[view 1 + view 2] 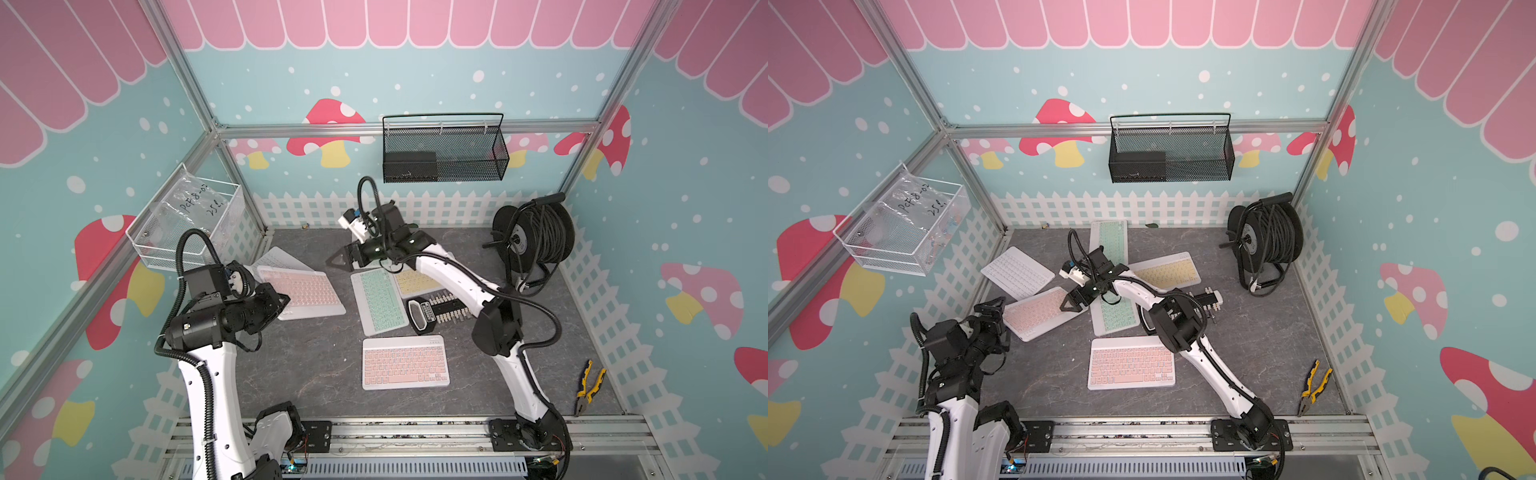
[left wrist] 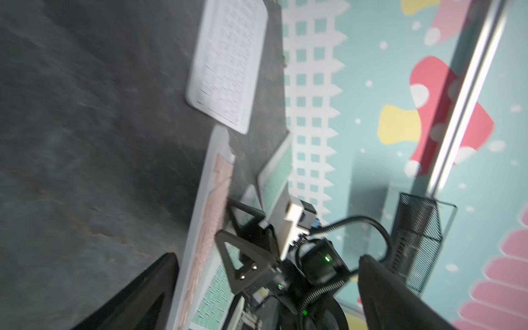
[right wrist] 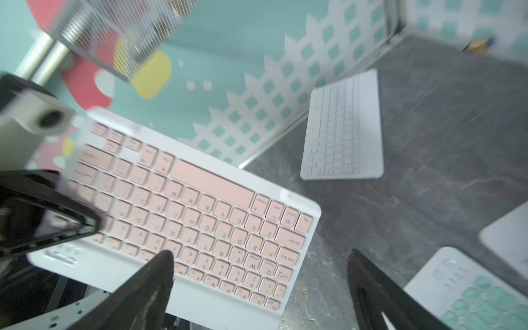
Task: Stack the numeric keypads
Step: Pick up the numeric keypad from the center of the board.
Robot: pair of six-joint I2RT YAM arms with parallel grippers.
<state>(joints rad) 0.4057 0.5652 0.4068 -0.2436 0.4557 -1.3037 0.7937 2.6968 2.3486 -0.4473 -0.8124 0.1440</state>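
1. A clear bag (image 1: 195,208), handwritten roughly "PCF 8-02" and "25", lies in the white wire basket (image 1: 166,259) on the left wall.
2. The black mesh basket (image 1: 469,166) on the back wall holds a black box (image 1: 409,164).
3. In the right wrist view, the left pink keypad (image 3: 200,214) shows key legends "Caps Lock", "Shift" and "Fn".
4. 6 numeric keypads lie spread on the worktop (image 1: 1246,353), not yet stacked: front pink keypad (image 1: 1131,363), left pink keypad, white keypad (image 1: 1017,272), yellow keypad (image 1: 1167,270), near mint keypad (image 1: 1115,311), far mint keypad (image 1: 1108,237).
5. The right claw (image 1: 1071,303) hangs with jaws apart and empty above the left pink keypad's right end, beside the near mint keypad.
6. The left claw (image 1: 277,300) is spread wide and empty, near that keypad's left end.
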